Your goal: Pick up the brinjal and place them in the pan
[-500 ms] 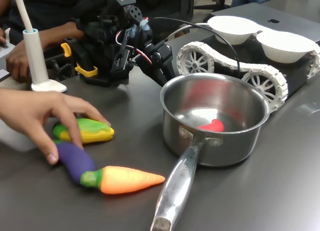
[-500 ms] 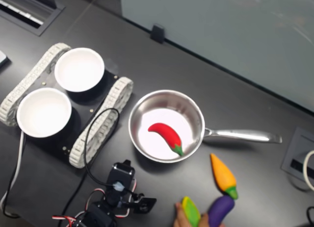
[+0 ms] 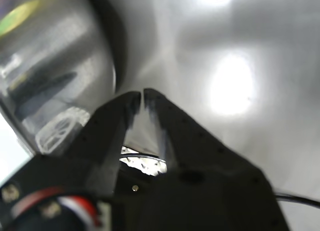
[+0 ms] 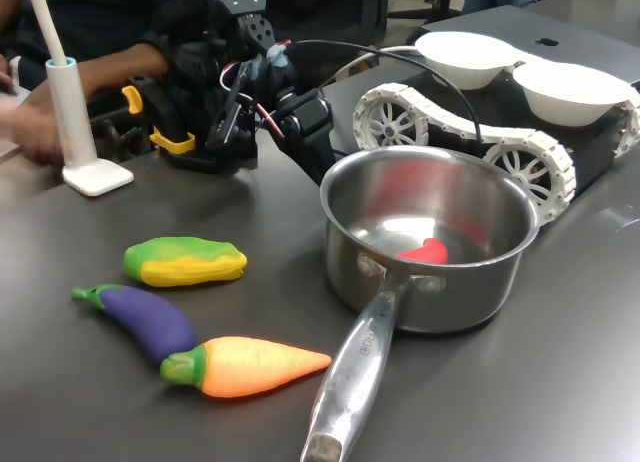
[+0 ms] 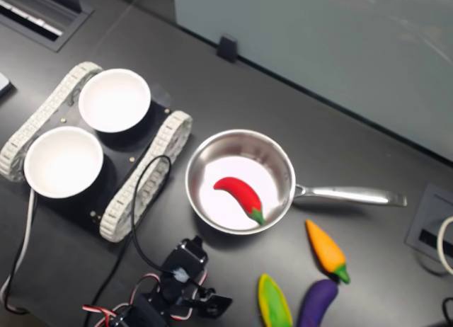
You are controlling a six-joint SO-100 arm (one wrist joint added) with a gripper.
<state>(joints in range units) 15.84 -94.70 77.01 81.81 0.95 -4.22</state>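
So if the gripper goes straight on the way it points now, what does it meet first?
Probably the steel pan's outer wall: in the wrist view the nearly shut gripper points at the table beside it. Depth is unclear.

Lighting's pretty even from overhead on my end, room is bright, both exterior views are sharp enough to work with. The table (image 4: 120, 402) is dark and matte-ish with soft sheen, shadows under the toys are short and faint. The pan (image 4: 430, 237) throws the most glare: its inner wall mirrors a washed-out red smear, and in the second exterior view its floor blows out near white. The wrist view is the rough one, soft and blurry all over, the gripper (image 3: 142, 103) is a dark out-of-focus mass, and there's a big white hotspot at about 2 o'clock.
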